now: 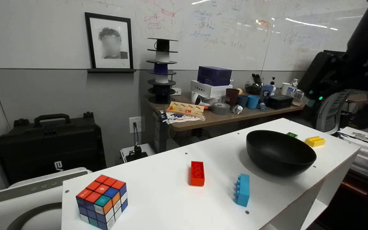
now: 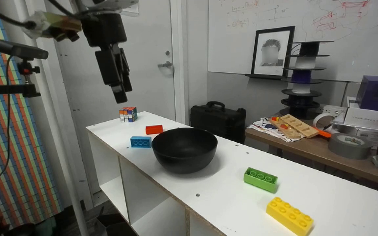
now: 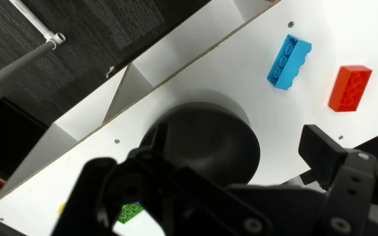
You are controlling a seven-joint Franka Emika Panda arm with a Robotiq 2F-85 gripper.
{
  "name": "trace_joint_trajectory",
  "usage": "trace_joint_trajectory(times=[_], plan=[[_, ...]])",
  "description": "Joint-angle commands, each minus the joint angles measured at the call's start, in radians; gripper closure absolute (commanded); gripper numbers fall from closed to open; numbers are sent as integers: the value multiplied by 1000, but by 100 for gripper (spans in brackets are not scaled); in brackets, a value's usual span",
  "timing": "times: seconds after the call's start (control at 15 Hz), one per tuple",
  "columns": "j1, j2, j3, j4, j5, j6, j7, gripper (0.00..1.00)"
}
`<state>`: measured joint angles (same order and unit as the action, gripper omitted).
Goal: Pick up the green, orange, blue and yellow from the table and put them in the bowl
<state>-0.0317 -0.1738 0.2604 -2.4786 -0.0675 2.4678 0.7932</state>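
The black bowl (image 1: 279, 156) sits on the white table (image 1: 158, 201), and nothing shows inside it. On one side of it lie the blue block (image 2: 140, 142) and the red-orange block (image 2: 154, 129), apart from each other. Past its opposite side are the green block (image 2: 260, 180) and the yellow block (image 2: 290, 216). In the wrist view the arm partly covers the green block (image 3: 130, 212) and most of the yellow one (image 3: 61, 208). My gripper (image 3: 235, 139) hangs above the table with its fingers wide apart and nothing held; the bowl (image 3: 205, 131) appears between and below them.
A multicoloured puzzle cube (image 1: 102, 201) rests near the table's end, beyond the red-orange block. A cluttered wooden workbench (image 2: 307, 150) runs behind the table. A pole (image 2: 56, 131) and a mounted camera (image 2: 21, 49) stand off the table's front side.
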Motion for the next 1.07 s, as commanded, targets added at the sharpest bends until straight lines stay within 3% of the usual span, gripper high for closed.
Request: trace_joint_trajectory(times=[0.0,0.27,0.53,1.0], plan=[[28,136,-22,48,-37,73,96,0],[77,289,-57,104,-116,138,215,0],[180,421,-123,172,-210,154,307,0],[348,561,-223,276,-282,156,361,0]])
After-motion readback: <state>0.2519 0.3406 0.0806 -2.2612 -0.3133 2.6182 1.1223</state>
